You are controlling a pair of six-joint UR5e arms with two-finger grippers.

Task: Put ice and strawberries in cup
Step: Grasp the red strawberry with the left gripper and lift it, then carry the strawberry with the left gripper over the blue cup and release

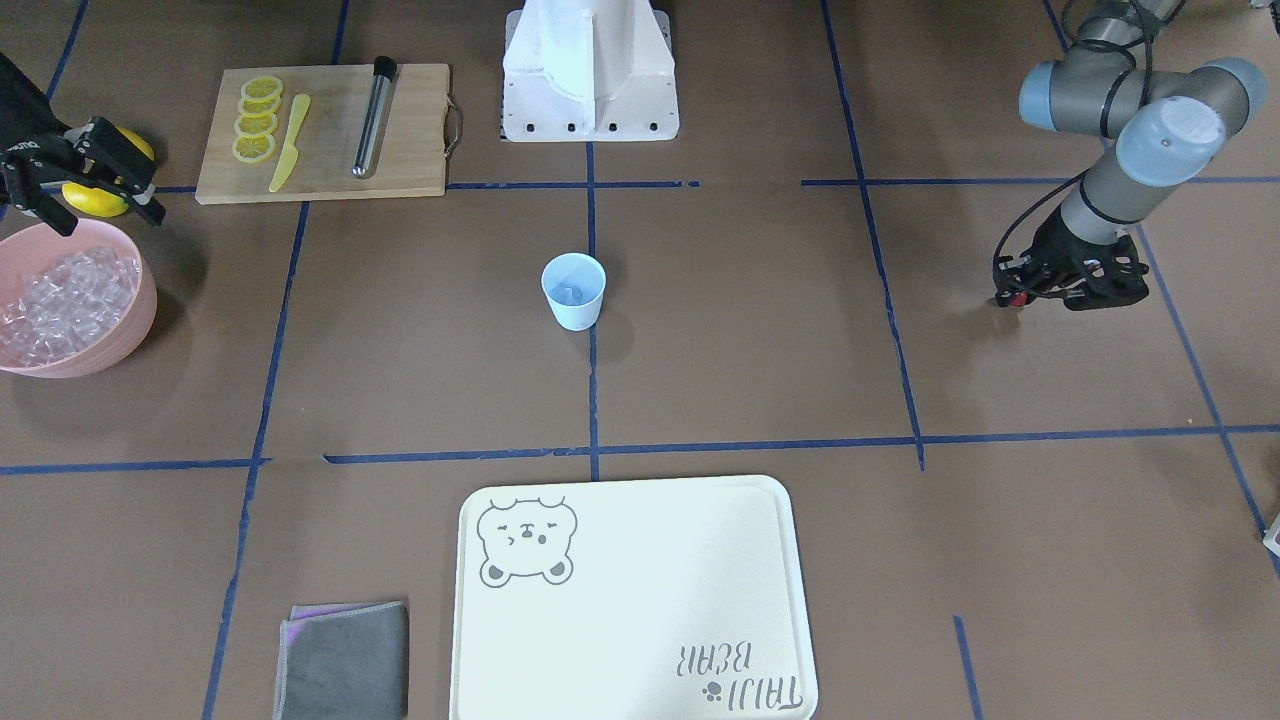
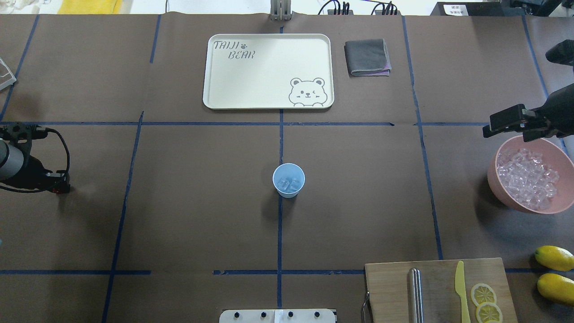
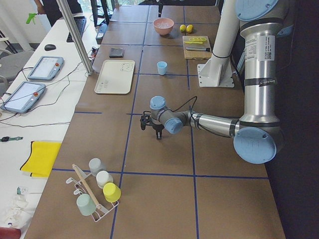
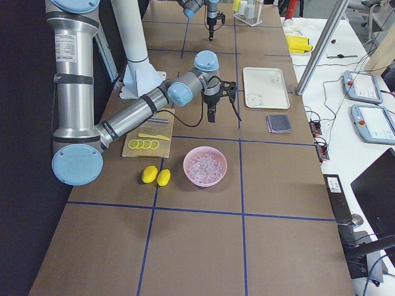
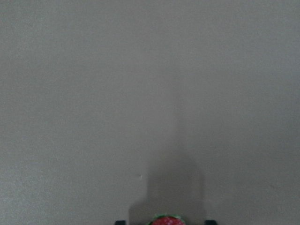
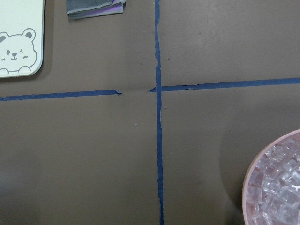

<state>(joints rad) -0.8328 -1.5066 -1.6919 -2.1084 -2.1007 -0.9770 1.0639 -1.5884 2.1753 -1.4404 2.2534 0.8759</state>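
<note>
Strawberry (image 5: 167,220): small, light, soft, easily bruised; clamped between the left end effector (image 1: 1010,298) tips just above the counter (image 1: 750,380), cup (image 1: 574,290) well apart to its side; you should squeeze gently across the berry's widest part

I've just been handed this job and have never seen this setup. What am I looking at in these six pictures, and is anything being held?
This is a two-armed robot at a brown table. Two pictures look down from opposite sides, two look along the table from its ends, and two come from wrist cameras. The left gripper is shut on the strawberry, low over bare table. The right gripper is open and seems empty, near the pink bowl of ice. Mid-table stands the blue cup, with ice cubes in it. Also there: a bear tray, grey cloth, cutting board with lemon slices, and two lemons.
</note>
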